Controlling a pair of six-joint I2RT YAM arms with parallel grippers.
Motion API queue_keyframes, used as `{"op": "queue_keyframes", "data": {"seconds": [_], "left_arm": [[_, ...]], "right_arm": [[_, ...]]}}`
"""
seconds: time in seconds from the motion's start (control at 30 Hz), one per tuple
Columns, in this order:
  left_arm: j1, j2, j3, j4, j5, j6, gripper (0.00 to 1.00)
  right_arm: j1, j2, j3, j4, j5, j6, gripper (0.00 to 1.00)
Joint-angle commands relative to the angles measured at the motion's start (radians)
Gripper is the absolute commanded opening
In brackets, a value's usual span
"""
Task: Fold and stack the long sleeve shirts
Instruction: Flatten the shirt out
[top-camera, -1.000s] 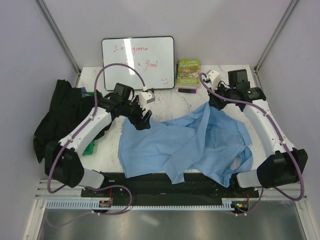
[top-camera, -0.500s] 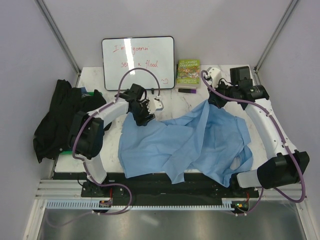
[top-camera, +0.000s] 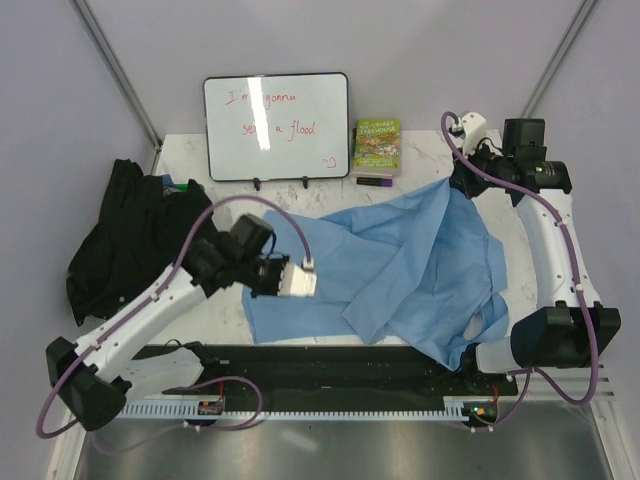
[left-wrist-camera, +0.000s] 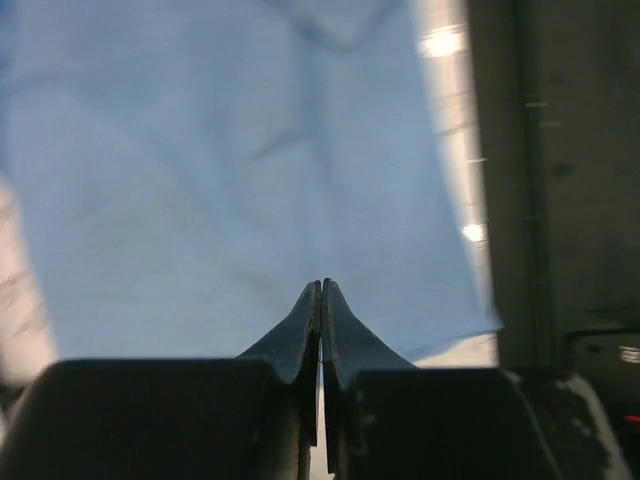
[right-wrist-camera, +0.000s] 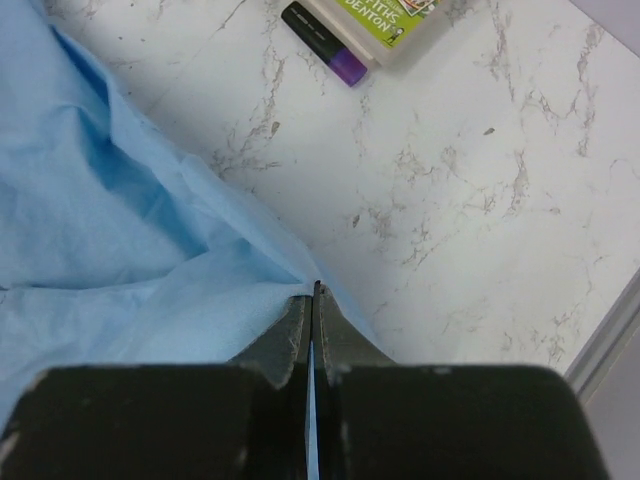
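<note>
The light blue shirt (top-camera: 400, 260) lies rumpled over the middle and right of the table (top-camera: 225, 195), its far-right corner drawn out toward the far-right corner of the table and its near hem reaching the near edge, where a fold spills over beside the right arm's base. The right gripper (right-wrist-camera: 315, 295) is clenched on that far-right corner, with a thin line of blue cloth showing between the pressed fingers. Bare marble lies just beyond the fingers. The left gripper (left-wrist-camera: 321, 292) sits over the shirt's left edge, near the near-left part of the table. Its fingers are pressed together above blue cloth, and I cannot tell whether any cloth is caught between them. The black shirt (top-camera: 120, 235) is heaped on the left edge, partly hanging off it, apart from the blue one. A whiteboard (top-camera: 276, 125), a green book (top-camera: 376, 145) and a purple marker (top-camera: 374, 182) line the far edge. An open band of marble runs between them and the shirt's far edge, and another strip runs between the two shirts.
</note>
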Motion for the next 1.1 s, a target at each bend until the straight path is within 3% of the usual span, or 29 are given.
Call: {"op": "queue_keyframes", "data": {"seconds": [0.0, 0.03, 0.1, 0.13, 0.17, 0.33, 0.5, 0.83, 0.87, 0.97, 1.0, 1.03, 1.07], "left_arm": [[-0.102, 0.006, -0.137, -0.034, -0.019, -0.047, 0.13], [-0.047, 0.044, -0.112, -0.024, -0.01, -0.049, 0.29], [0.051, 0.177, 0.029, -0.02, 0.088, -0.051, 0.47], [0.134, 0.223, 0.083, -0.016, 0.107, -0.052, 0.85], [0.163, 0.327, 0.184, 0.004, 0.11, -0.061, 0.99], [0.242, 0.587, 0.399, 0.143, -0.003, -0.071, 0.99], [0.272, 0.837, 0.597, 0.148, -0.031, 0.026, 0.99], [0.288, 1.014, 0.712, 0.099, 0.036, 0.207, 0.99], [0.288, 1.038, 0.735, 0.078, 0.041, 0.228, 0.97], [0.288, 1.068, 0.771, 0.01, 0.035, 0.236, 0.58], [0.289, 1.062, 0.772, 0.007, 0.027, 0.227, 0.26], [0.291, 1.049, 0.772, 0.007, 0.018, 0.22, 0.09], [0.292, 1.031, 0.769, 0.006, 0.014, 0.195, 0.02]], "right_arm": [[0.0, -0.039, -0.041, -0.018, -0.089, -0.032, 0.0], [-0.001, -0.037, -0.045, -0.025, -0.097, -0.037, 0.0], [-0.001, -0.033, -0.055, -0.04, -0.103, -0.047, 0.0], [0.0, -0.026, -0.056, -0.049, -0.1, -0.053, 0.0], [-0.001, -0.023, -0.055, -0.058, -0.101, -0.069, 0.0], [0.0, -0.023, -0.059, -0.083, -0.107, -0.086, 0.0], [0.0, -0.023, -0.052, -0.094, -0.107, -0.092, 0.0], [-0.001, -0.014, -0.044, -0.106, -0.107, -0.118, 0.0], [0.0, -0.013, -0.042, -0.107, -0.107, -0.121, 0.0], [-0.001, -0.01, -0.042, -0.106, -0.107, -0.126, 0.0], [0.0, -0.008, -0.045, -0.103, -0.104, -0.129, 0.0], [-0.001, -0.008, -0.048, -0.101, -0.095, -0.127, 0.0], [0.0, -0.006, -0.048, -0.097, -0.091, -0.127, 0.0]]}}
